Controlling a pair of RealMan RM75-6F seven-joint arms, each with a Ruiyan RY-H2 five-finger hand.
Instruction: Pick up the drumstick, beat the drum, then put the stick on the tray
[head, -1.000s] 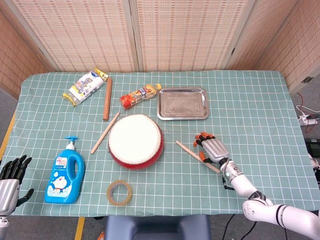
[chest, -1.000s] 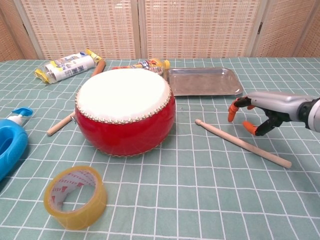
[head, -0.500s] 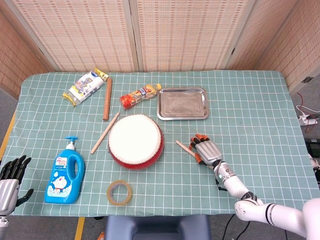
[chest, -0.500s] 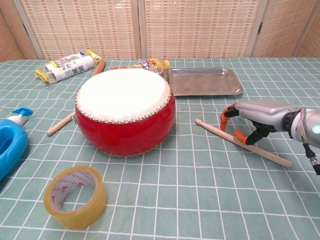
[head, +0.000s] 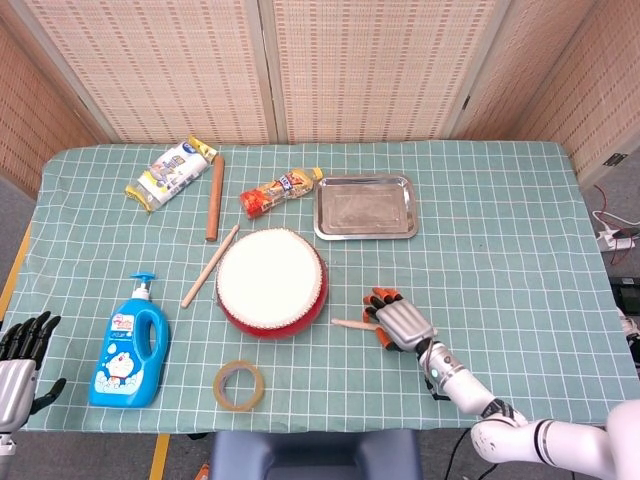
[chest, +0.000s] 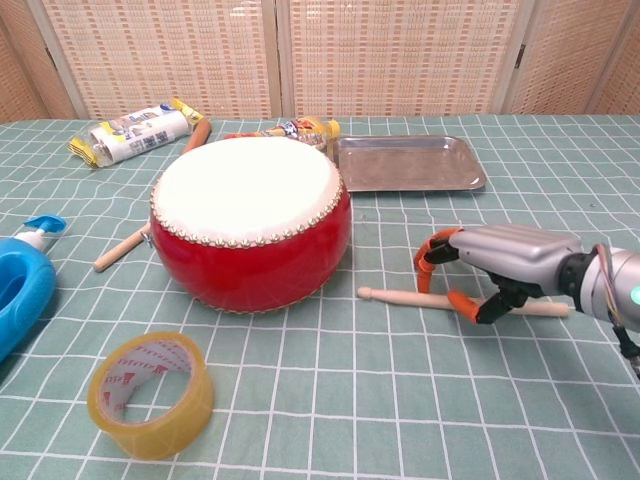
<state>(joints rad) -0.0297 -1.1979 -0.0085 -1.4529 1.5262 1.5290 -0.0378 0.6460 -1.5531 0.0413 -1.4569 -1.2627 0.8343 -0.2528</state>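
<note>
Now crouched over the stick (chest: 410, 297), right hand (chest: 497, 268) with fingers curled around but not yet clamped; stick swung flat, nearer the drum (chest: 250, 222). Grasp pending. Left hand (head: 20, 350) idle, spread.

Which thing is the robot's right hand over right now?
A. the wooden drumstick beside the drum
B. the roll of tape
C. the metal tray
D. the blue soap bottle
A. The right hand arches over the drumstick lying on the cloth just right of the red drum.
</note>
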